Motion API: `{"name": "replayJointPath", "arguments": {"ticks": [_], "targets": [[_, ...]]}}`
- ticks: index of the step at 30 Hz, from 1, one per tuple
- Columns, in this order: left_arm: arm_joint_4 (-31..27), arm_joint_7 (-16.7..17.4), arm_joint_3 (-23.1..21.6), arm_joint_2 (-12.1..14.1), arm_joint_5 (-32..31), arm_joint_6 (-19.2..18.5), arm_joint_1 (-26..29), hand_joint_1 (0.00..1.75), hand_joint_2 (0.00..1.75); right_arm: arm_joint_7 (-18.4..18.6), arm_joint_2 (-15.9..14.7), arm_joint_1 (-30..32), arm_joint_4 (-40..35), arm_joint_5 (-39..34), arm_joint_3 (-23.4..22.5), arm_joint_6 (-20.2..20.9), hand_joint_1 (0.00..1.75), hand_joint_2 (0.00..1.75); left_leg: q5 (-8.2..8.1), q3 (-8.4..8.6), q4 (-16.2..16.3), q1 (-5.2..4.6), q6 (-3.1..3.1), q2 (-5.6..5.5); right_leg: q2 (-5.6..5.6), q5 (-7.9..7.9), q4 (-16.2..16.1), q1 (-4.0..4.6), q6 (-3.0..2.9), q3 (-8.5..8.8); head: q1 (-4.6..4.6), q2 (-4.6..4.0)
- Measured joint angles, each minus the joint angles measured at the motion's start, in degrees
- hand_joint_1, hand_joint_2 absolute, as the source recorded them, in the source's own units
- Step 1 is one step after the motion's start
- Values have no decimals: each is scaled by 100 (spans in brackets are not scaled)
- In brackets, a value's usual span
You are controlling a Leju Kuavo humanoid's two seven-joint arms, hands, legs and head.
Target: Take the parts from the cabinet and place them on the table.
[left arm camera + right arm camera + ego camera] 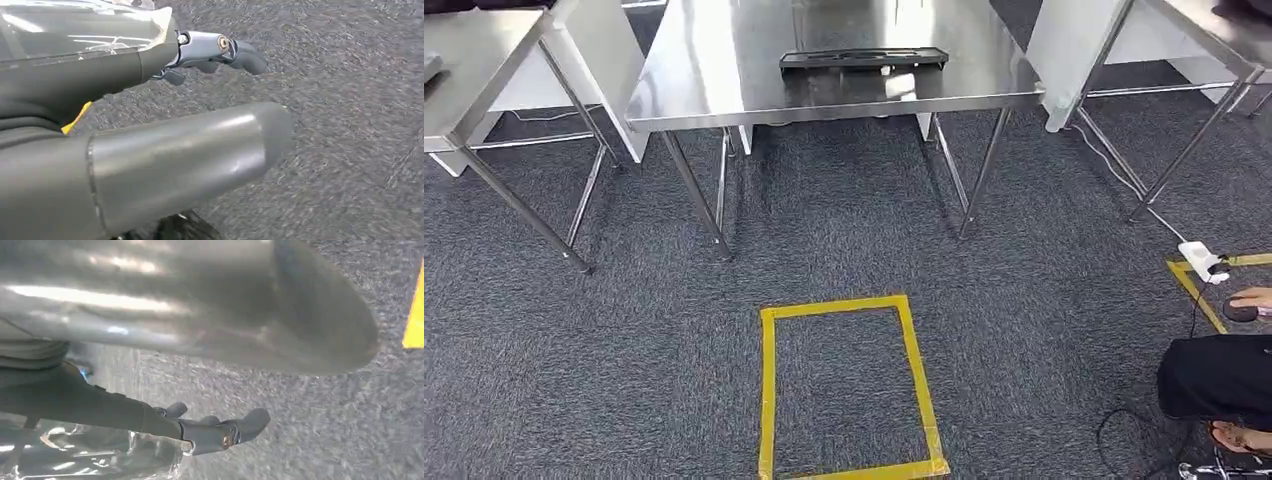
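A long black part point(864, 59) lies flat on the steel table point(724, 70) ahead of me, near its front edge. My left hand point(165, 150) hangs over grey carpet. Its thick thumb sticks out straight, and its dark fingers point(235, 52) are stretched out apart from it, with only carpet showing in the gap. My right hand point(200, 305) hangs the same way, thumb and fingers point(235, 430) extended with nothing between them. A shiny clear film is wrapped behind each hand's fingers.
A yellow tape rectangle point(769, 400) marks the carpet in front of the table. Steel side tables stand at the left point(474, 60) and right point(1214, 30). A seated person's leg point(1219, 375) and a white power strip point(1199, 258) are at the right edge.
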Motion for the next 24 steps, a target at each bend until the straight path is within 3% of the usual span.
{"name": "replayJointPath", "arguments": {"ticks": [1, 2, 3, 4, 5, 6, 7, 8, 9, 11, 12, 13, 14, 15, 16, 17, 18, 19, 20, 21, 22, 23, 24], "targets": [[0, -22, -20, 2, -2, -15, -3, 0, 0, -85, 13, -5, 0, -20, -41, -74, 0, 0, -260, -66, 492, 0, -10, -1, -7, 81, 8, 34, -16, -103, -2, 0], [0, -31, -39, 4, -4, -17, -2, 0, 0, -115, 20, -12, 0, -35, -74, -102, 0, 0, -304, -72, 815, -1, -6, -4, -10, 142, 27, 59, -19, -200, 0, 0], [0, -35, -44, 4, -9, -22, -5, 0, 0, -122, 20, -16, 0, -46, -105, -116, 0, 0, -180, -4, 942, -3, 14, -10, -11, 201, 60, 79, -19, -267, -2, 0], [0, -43, -48, 4, -15, -33, -7, 0, 0, -131, 20, -15, 0, -59, -133, -139, 0, 0, 8, 151, 871, -6, 44, -16, -12, 249, 101, 99, -13, -367, -2, 0], [0, -50, -55, 4, -22, -48, -9, 0, 0, -139, 22, -13, 0, -96, -162, -175, 0, 0, 236, 463, 554, -23, 103, -23, -7, 299, 158, 118, -7, -491, -2, 0], [0, -63, -68, 9, -57, -87, -14, 0, 0, -118, 28, -15, 0, -137, -196, -142, 0, 0, 299, 822, 103, -46, 175, -29, -1, 335, 194, 144, 7, -577, -2, 0], [-2, -68, -83, 31, -91, -116, -35, 0, 0, -54, 48, -26, 0, -190, -238, -3, 0, 0, 179, 1223, -409, -87, 275, -56, 1, 379, 220, 124, 1, -614, -4, 0], [-2, -70, -105, 46, -127, -151, -60, 0, 0, 18, 48, -25, 0, -238, -286, 150, 0, 0, 29, 1518, -902, -119, 327, -37, -1, 425, 238, 193, 49, -654, 0, 0], [-2, -74, -133, 68, -164, -168, -88, 0, 0, 16, 50, -18, 0, -271, -330, 256, 0, 0, -7, 1551, -1008, -128, 301, -41, -28, 494, 234, 162, 92, -691, 13, 0], [-2, -81, -181, 74, -219, -201, -99, 0, 0, -4, 48, -21, 0, -308, -407, 306, 0, 0, 53, 1490, -1059, -182, 361, -46, -34, 605, 224, 122, 169, -747, 0, 0], [0, -74, -201, 70, -234, -201, -98, 0, 0, -8, 48, -12, 2, -325, -445, 313, 0, 0, 173, 1414, -1147, -122, 375, -16, -29, 620, 238, 166, 191, -794, 9, 0], [2, -61, -221, 66, -254, -203, -120, 0, 0, -13, 48, -16, 2, -345, -479, 315, 0, 0, 257, 1339, -1179, -120, 371, 27, -2, 448, 357, 146, 178, -861, -2, 0], [2, -55, -236, 68, -282, -203, -130, 0, 0, -15, 48, -11, 2, -350, -503, 315, 0, 0, 346, 1242, -1175, -124, 432, 19, 12, 114, 638, 128, 115, -972, 29, 0], [2, -41, -247, 68, -293, -203, -133, 0, 0, -17, 39, -11, 2, -354, -529, 315, 0, 0, 422, 1146, -1174, -124, 415, 27, 16, -215, 1028, 101, 80, -1104, 28, 0], [2, -39, -269, 63, -295, -203, -133, 0, 0, -17, 33, -17, 2, -358, -557, 315, 0, 0, 495, 1059, -1171, -124, 406, 35, 17, -442, 1405, 72, 84, -1178, 29, 0], [2, -37, -291, 61, -299, -203, -134, 0, 0, -19, 33, -15, 2, -356, -575, 315, 0, 0, 585, 946, -1162, -114, 384, 50, 17, -543, 1795, 36, 155, -1224, 31, 0], [2, -35, -308, 55, -299, -203, -135, 0, 0, -19, 26, -16, 2, -358, -583, 315, 0, 0, 668, 840, -1158, -103, 360, 58, 17, -460, 1974, 2, 258, -1185, 28, 0], [4, -30, -317, 48, -302, -203, -137, 0, 0, -19, 22, -16, 2, -358, -588, 315, 0, 0, 748, 728, -1144, -82, 327, 74, 17, -265, 1954, -34, 391, -1055, 28, 0], [4, -24, -321, 44, -315, -203, -142, 0, 0, -19, 20, -16, 2, -356, -592, 315, 0, 0, 826, 609, -1119, -59, 284, 83, 17, -28, 1730, -73, 524, -817, 28, 0], [7, -20, -326, 42, -330, -203, -148, 0, 0, -19, 13, -21, 2, -356, -594, 315, 0, 0, 902, 521, -1067, -23, 230, 84, 16, 111, 1282, -119, 609, -454, 28, 0], [3, -15, -332, 52, -343, -203, -172, 0, 0, -19, 22, -35, 2, -356, -592, 315, 0, 0, 957, 417, -981, -36, 169, 80, 24, -5, 699, -171, 609, -19, 37, 0], [2, -11, -337, 57, -345, -203, -176, 0, 0, -19, 28, -50, 0, -356, -594, 315, 0, 0, 1003, 307, -895, -34, 122, 68, 45, -273, 94, -80, 555, 378, 62, 0], [2, -11, -341, 57, -352, -203, -179, 0, 0, -24, 26, -47, 2, -352, -594, 313, 0, 0, 1059, 295, -894, -49, 87, 76, 46, -367, 29, -60, 429, 261, 30, 0]]}}
